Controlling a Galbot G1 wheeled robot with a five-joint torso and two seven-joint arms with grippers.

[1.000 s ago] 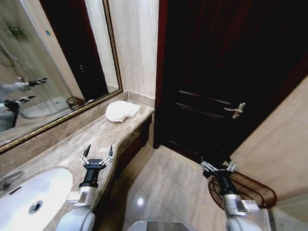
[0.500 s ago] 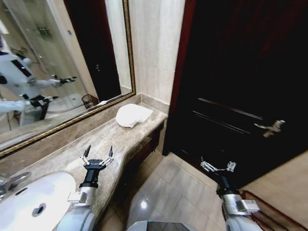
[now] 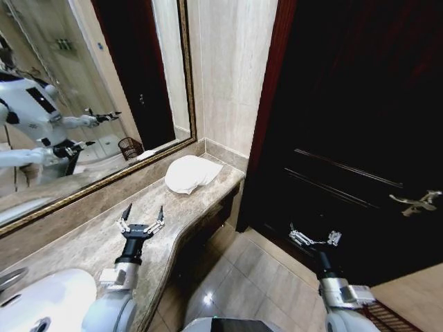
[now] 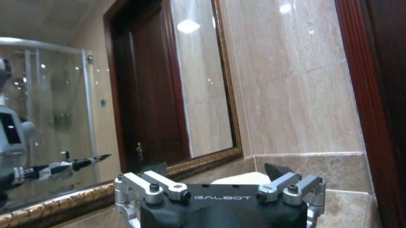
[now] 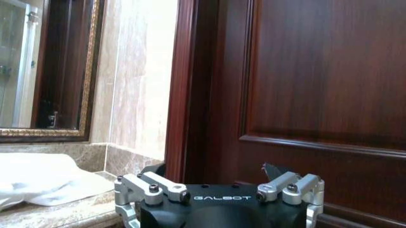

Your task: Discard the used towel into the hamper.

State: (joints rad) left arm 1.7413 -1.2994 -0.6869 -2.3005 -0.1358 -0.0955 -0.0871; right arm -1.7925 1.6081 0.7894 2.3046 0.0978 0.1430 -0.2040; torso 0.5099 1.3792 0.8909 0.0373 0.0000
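Lying crumpled, towel [image 3: 192, 173], long axis along counter [image 3: 97, 238] edge.

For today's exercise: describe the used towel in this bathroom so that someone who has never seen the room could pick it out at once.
Start at the long marble counter under the gold-framed mirror. Follow it away from the sink to its far end, by the dark wooden door. There lies the towel, a crumpled white mound, the only loose soft thing on the stone, well ahead of the open left gripper.
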